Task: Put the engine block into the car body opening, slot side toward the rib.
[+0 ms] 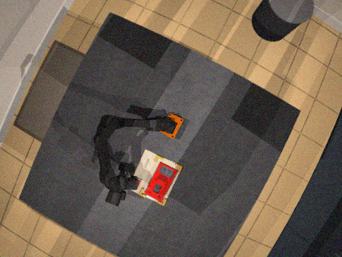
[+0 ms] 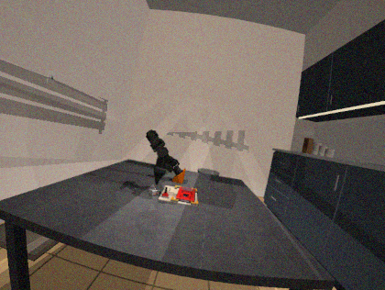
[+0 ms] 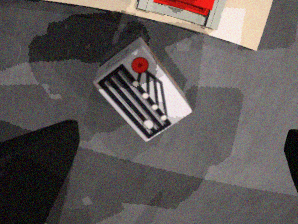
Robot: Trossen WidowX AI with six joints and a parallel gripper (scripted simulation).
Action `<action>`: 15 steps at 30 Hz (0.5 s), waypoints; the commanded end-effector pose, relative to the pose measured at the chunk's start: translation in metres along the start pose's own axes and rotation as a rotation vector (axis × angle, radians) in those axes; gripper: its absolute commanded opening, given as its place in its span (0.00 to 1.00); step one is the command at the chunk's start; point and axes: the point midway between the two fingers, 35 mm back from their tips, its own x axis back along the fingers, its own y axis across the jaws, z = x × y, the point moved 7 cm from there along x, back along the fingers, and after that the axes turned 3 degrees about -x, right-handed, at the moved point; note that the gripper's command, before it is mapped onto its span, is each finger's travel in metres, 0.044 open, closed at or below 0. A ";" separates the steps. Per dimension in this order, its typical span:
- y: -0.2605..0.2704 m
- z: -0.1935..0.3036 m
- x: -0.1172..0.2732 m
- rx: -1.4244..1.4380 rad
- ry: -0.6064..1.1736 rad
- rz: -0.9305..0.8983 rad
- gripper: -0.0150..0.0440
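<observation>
The engine block (image 3: 172, 97) (image 2: 154, 192) is a light grey box with black slots and a red disc. It lies on the table just off the car body, turned at an angle to it. The car body (image 1: 146, 156) (image 2: 170, 190) (image 3: 248, 41) is a cream plate with a red panel (image 1: 164, 180) (image 2: 187, 195). At the top of the wrist view a grey-walled opening (image 3: 216, 18) with red inside is cut off by the frame edge. My gripper (image 3: 182, 137) (image 2: 158, 183) is open and empty above the block, its fingers wide on either side and not touching it.
An orange plate (image 1: 177, 126) (image 2: 180, 177) stands at the arm's base, behind the car body in the exterior view. The arm (image 1: 102, 144) (image 2: 160, 151) bends round beside the car body. Shadows cross the dark table (image 1: 212, 171) (image 2: 137, 234).
</observation>
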 end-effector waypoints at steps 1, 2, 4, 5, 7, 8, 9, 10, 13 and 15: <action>0.000 0.004 0.004 0.111 -0.023 -0.024 1.00; 0.000 0.005 0.005 0.143 -0.028 -0.032 1.00; 0.001 0.007 0.007 0.208 -0.040 -0.047 1.00; 0.001 0.008 0.008 0.240 -0.047 -0.055 1.00; 0.002 0.010 0.010 0.304 -0.060 -0.070 1.00; 0.002 0.011 0.011 0.336 -0.067 -0.077 1.00; 0.003 0.012 0.012 0.368 -0.074 -0.085 1.00; 0.003 0.013 0.013 0.400 -0.081 -0.092 1.00; 0.005 0.016 0.017 0.495 -0.104 -0.113 1.00; 0.006 0.019 0.019 0.558 -0.120 -0.126 1.00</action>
